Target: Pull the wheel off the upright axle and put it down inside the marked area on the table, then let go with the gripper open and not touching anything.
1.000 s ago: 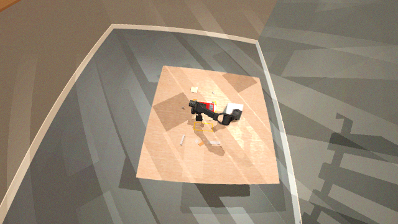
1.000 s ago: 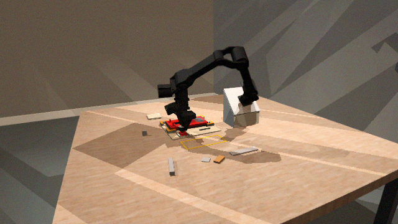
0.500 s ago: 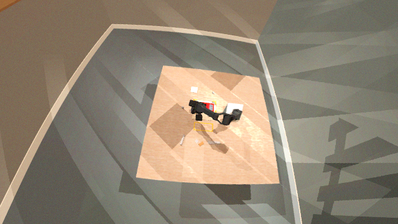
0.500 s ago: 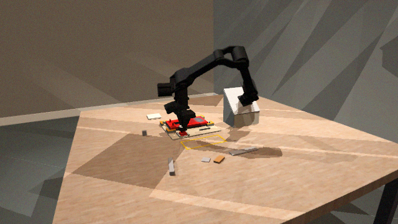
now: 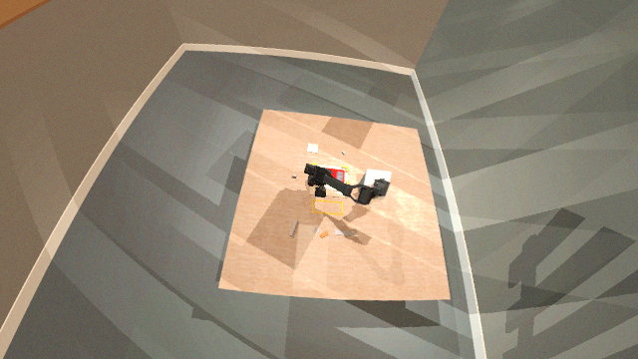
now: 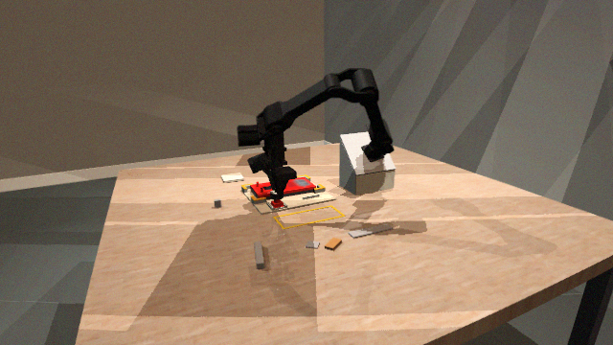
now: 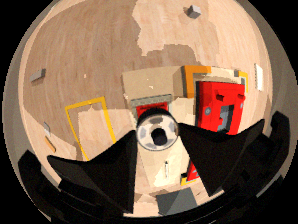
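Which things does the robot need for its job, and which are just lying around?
Needed: shiny round silver wheel, gripped in the jaws of the black gripper; yellow-outlined rectangle area.

Lying about: grey bar, orange tile, small grey cube, white flat tile, grey wedge block.

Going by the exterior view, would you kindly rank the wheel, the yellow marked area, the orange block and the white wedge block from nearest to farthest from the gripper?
1. Wheel, clamped in the gripper.
2. Yellow marked area, just in front on the table.
3. White wedge block at the arm's base and orange block, toward the camera: too close to call.
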You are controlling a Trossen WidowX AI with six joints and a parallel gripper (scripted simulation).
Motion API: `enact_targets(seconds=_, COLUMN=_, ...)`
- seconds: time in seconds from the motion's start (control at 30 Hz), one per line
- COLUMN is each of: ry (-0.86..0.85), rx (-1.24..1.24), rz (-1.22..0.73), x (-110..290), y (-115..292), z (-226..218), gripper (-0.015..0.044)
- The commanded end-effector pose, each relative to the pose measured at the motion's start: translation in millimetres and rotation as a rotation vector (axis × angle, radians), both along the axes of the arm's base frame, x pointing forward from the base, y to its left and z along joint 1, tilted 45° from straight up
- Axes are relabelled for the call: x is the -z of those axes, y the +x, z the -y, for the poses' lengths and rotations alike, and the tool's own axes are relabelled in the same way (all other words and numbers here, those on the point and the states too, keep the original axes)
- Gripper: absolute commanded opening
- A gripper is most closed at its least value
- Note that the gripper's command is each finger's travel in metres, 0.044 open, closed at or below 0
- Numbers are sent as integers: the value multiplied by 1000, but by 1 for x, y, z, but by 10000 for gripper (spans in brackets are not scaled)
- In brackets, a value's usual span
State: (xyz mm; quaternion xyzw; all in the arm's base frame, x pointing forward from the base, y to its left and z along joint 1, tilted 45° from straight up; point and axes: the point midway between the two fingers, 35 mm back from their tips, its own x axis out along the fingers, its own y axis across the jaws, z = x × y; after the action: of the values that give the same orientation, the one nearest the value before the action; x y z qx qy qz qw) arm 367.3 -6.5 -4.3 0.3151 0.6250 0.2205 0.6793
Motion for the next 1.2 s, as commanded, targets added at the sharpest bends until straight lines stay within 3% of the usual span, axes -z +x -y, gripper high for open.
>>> enact_targets(seconds=0.0, ry=-2, rx=-2, rz=4, x=-2, y=0, z=2, gripper=0)
enact_targets(seconds=1.17, ry=-1, rx=2, rz=4, x=-9, y=-1, z=10, gripper=0)
